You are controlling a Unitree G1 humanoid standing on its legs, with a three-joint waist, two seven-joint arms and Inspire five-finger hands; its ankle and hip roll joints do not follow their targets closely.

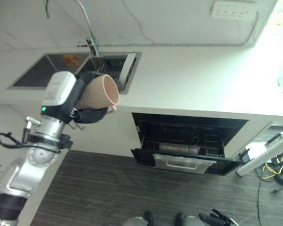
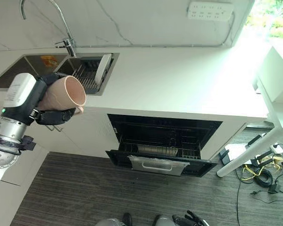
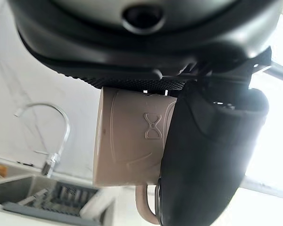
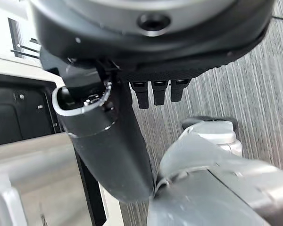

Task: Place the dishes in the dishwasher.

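Note:
A beige mug (image 1: 100, 92) hangs in the air in front of the counter edge, just below the sink, lying on its side with its mouth facing right. My left hand (image 1: 89, 114) is shut on it: the fingers curl round its body and the thumb (image 3: 207, 155) crosses its side next to the handle. The dishwasher (image 1: 184, 162) sits under the counter to the right of the mug, its drawer pulled out and a dark rack inside. My right hand (image 4: 108, 141) hangs low over the floor with relaxed fingers and holds nothing.
A dish rack (image 1: 111, 66) with an upright plate (image 1: 127, 70) fills the right basin of the sink (image 1: 42, 70), under a tall faucet (image 1: 87, 28). The white counter (image 1: 193, 80) runs to the right. A white table leg (image 1: 269, 157) and cables (image 1: 278, 172) lie at the far right.

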